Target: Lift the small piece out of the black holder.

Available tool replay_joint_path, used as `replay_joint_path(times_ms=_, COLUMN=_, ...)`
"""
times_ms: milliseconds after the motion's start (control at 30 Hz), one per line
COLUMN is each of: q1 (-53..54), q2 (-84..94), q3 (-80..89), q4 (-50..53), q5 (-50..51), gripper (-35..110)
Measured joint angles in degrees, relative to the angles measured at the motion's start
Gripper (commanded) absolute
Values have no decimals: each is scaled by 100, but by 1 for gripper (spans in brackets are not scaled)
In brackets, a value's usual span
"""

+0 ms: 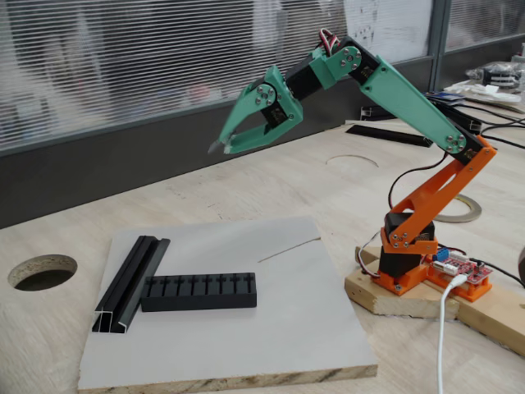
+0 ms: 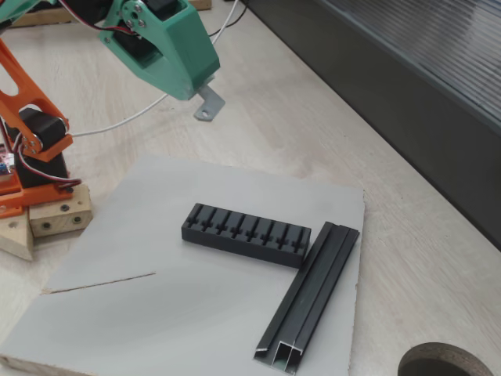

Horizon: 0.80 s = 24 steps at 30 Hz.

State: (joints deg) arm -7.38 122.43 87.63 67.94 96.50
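Black holder [image 1: 199,292] lies on the grey board [image 1: 271,328] atop the wooden counter [image 1: 271,176], one end just beside a black U-channel rail [image 1: 131,283]. High above, the green pincer [image 1: 220,148] holds a small grey piece [image 2: 208,104] clamped at its tips.

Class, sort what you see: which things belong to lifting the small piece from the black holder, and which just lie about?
Belong: gripper, small piece held in it, black holder.
Lying about: black rail, thin wire.
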Motion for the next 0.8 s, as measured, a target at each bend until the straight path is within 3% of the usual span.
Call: replay_joint_path(times_ms=800, q1=-18, q2=0, q3=0, q4=0, q5=0, gripper=5)
